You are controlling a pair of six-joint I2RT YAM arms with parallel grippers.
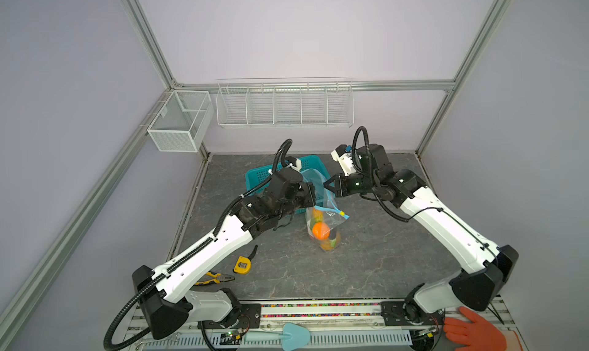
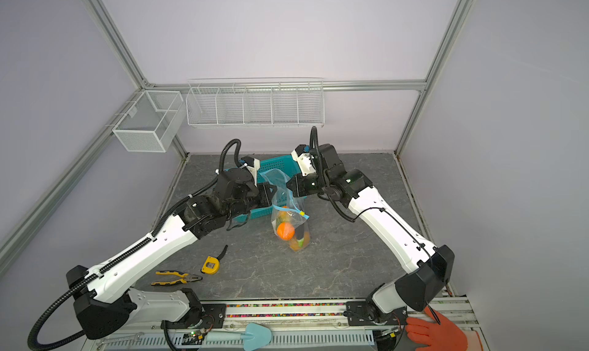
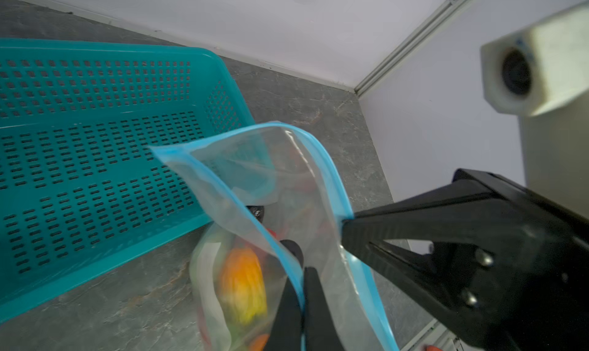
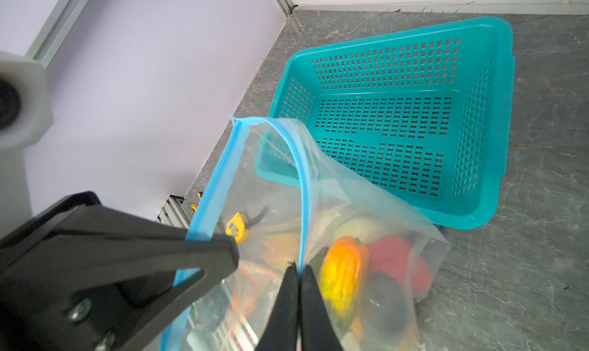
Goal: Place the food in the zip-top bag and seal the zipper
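Gray table (image 1: 366, 269) w/ teal basket (image 1: 258, 174) at the back. Clear bag (image 1: 330, 220) stands just beside the basket, bottom on the table, mouth open. Left gripper (image 3: 302, 269) is pinched tight on one side of the mouth & right gripper (image 4: 298, 266) on the other side, both on the blue zipper (image 4: 304, 186). Food (image 1: 320, 230) sits inside the bag, down low. Yellow slider tab (image 1: 341, 212) is at one end of the zipper.

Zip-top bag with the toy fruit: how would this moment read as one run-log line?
zip-top bag: held upright, mouth open | food: inside | left gripper: shut on zipper | right gripper: shut on zipper, opposite side
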